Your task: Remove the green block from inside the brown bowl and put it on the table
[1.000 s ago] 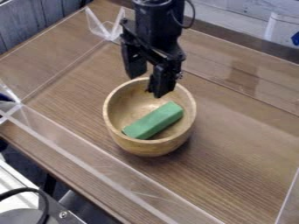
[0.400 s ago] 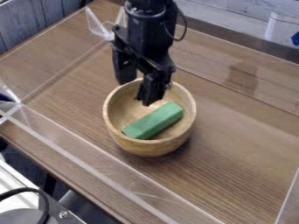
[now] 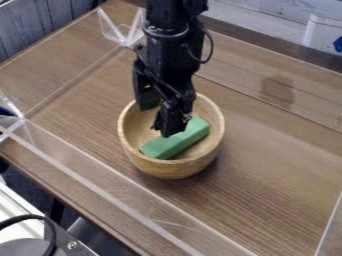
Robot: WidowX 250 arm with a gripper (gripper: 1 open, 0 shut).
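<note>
The green block (image 3: 182, 141) lies flat and slanted inside the brown bowl (image 3: 140, 150), which stands near the middle of the table (image 3: 267, 170). My black gripper (image 3: 158, 118) reaches down from above into the bowl, its jaws open. One finger (image 3: 171, 120) hangs just over the block's upper end, the other finger (image 3: 144, 105) is near the bowl's back left rim. Nothing sits between the fingers. Part of the block's far end is hidden behind the near finger.
Low clear acrylic walls (image 3: 80, 185) run round the tabletop. A pale patch of glare (image 3: 278, 90) lies on the wood to the right of the arm. A white object (image 3: 325, 28) shows at the top right corner beyond the wall.
The gripper has come down and slightly to the left, from above the bowl's back rim into the bowl over the block. Its jaws stayed open. The block and bowl have not moved.
</note>
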